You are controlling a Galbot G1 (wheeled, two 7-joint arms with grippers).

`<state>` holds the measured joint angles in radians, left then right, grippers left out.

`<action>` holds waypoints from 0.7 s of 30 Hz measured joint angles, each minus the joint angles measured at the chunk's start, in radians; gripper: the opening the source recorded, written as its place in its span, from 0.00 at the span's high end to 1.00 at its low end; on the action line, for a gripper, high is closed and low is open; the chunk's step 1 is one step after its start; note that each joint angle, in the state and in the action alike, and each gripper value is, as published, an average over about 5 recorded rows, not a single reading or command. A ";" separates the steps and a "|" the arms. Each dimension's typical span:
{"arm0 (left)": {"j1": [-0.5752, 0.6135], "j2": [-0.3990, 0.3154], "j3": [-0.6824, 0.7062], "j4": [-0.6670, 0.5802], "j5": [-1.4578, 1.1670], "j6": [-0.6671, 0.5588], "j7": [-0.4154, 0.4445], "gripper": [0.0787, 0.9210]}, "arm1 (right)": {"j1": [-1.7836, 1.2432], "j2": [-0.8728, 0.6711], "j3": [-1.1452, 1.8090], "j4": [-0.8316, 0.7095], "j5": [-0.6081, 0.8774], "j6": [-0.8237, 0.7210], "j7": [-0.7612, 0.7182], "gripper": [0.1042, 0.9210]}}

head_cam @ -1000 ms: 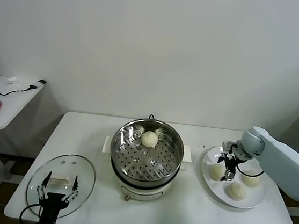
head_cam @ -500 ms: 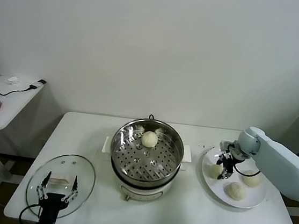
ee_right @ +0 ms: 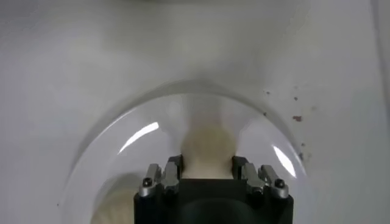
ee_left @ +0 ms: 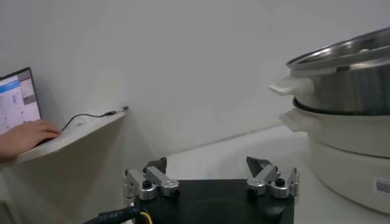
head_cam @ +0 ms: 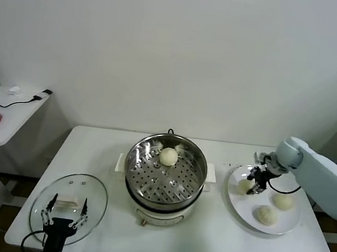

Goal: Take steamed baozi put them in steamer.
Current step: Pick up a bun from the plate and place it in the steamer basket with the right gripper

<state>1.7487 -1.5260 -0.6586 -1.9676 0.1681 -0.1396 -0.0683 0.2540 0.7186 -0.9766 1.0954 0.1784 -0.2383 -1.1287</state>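
Gripped baozi (ee_right: 207,151) half behind right gripper (ee_right: 207,165)

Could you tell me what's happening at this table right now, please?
The right tool has shut on a baozi over the white plate, where two more buns wait. One baozi already sits in the steamer. The left tool hangs open and idle by the glass lid.

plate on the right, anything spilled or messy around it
Only minor: a few small dark specks lie on the table just outside the plate rim, like crumbs. The baozi look intact; the right gripper is shut on one baozi.
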 measured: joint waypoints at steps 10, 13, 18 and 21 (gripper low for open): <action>0.013 0.003 0.033 0.005 0.007 -0.020 0.007 0.12 | 0.382 0.094 -0.268 0.103 0.340 -0.089 0.052 0.46; 0.017 0.004 0.040 0.001 0.012 -0.021 0.009 0.12 | 0.442 0.144 -0.322 0.134 0.436 -0.122 0.083 0.46; 0.015 0.009 0.045 0.000 0.022 -0.021 0.017 0.12 | 0.498 0.231 -0.393 0.170 0.561 -0.172 0.140 0.46; 0.012 0.014 0.048 0.003 0.025 -0.019 0.022 0.12 | 0.509 0.288 -0.428 0.179 0.611 -0.198 0.175 0.46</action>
<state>1.7607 -1.5121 -0.6109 -1.9645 0.1928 -0.1589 -0.0461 0.7633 1.0069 -1.4047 1.2747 0.7896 -0.4360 -0.9535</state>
